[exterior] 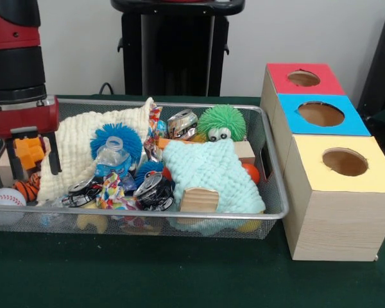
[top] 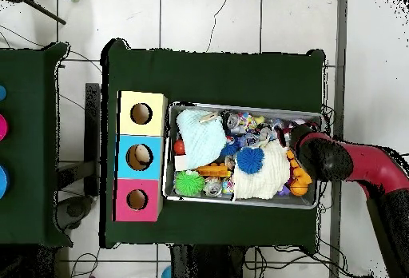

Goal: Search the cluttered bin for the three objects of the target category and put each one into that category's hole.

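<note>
The bin [exterior: 147, 215] is a silver wire-mesh basket full of clutter; it also shows in the overhead view [top: 240, 105]. My gripper [exterior: 33, 172] hangs inside its left end, open, its black fingers [exterior: 54, 157] on either side of an orange blocky toy [exterior: 29, 153] with a gap to each. In the overhead view the arm's head [top: 319, 156] hides the gripper. The hole [exterior: 303, 78] is in the red-faced box, the farthest of the three boxes right of the bin, also seen from overhead [top: 136, 200].
In the bin lie a cream knitted cloth [exterior: 83, 147], a mint cloth [exterior: 212, 176], green [exterior: 221, 122] and blue [exterior: 115, 138] spiky balls, a plastic bottle [exterior: 112, 160], crushed cans [exterior: 155, 191], a baseball [exterior: 5, 197]. The blue-faced box [exterior: 321, 114] and yellow-faced box [exterior: 344, 162] stand nearer.
</note>
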